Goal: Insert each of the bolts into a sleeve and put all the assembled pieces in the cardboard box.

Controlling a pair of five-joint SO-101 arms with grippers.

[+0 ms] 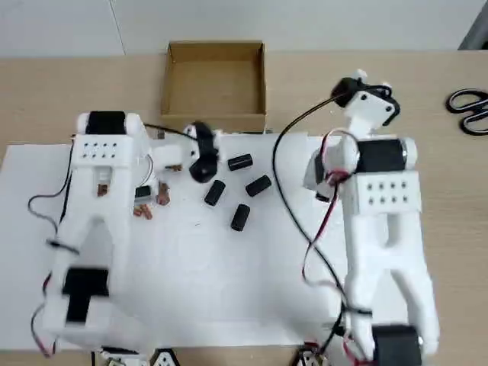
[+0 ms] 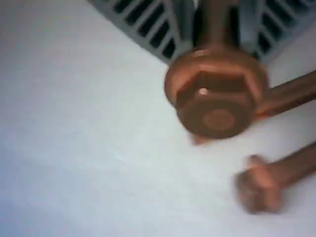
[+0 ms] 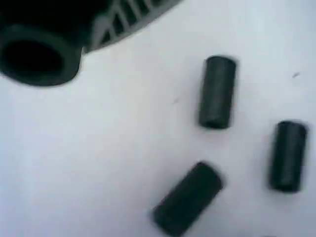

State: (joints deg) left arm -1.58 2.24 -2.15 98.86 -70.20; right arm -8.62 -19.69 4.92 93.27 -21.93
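My left gripper [image 2: 217,24] is shut on a copper bolt [image 2: 217,96] whose hex head faces the camera. Two more bolts [image 2: 269,182] lie on the white sheet close by. From above, this gripper [image 1: 174,166] sits left of centre, with loose bolts [image 1: 142,211] just in front of it. My right gripper [image 3: 64,24] is shut on a black sleeve [image 3: 37,57] whose open bore shows. Three loose sleeves [image 3: 217,91] lie beyond it. Seen from above, the right gripper [image 1: 322,183] hangs at the right, and several sleeves [image 1: 241,217] are scattered mid-table. The cardboard box [image 1: 216,116] stands open at the back.
A white sheet [image 1: 198,282] covers the near table, and both arms' bases stand in front of it at the table's near edge. Black scissors [image 1: 469,110] lie on the bare wood at the far right. Cables trail from both arms across the sheet.
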